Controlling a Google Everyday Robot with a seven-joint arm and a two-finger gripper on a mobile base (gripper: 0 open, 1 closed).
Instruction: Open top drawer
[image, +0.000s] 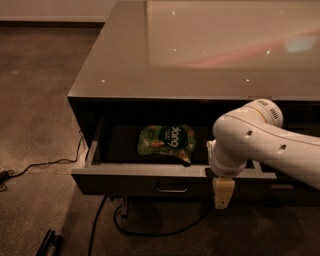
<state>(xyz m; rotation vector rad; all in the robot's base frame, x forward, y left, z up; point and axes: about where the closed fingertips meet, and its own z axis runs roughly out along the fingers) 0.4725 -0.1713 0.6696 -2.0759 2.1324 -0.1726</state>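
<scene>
The top drawer (125, 183) is pulled out from under the glossy counter (130, 65). Its dark front carries a small metal pull (172, 189) at the centre. Inside lies a green snack bag (166, 142). My white arm (260, 145) reaches in from the right over the drawer's right part. My gripper (222, 194) hangs down in front of the drawer front, to the right of the pull and apart from it.
Black cables (150, 231) run on the bare floor under the drawer and off to the left (40, 165). A dark object (47, 242) lies on the floor at the lower left. Bare floor spreads to the left.
</scene>
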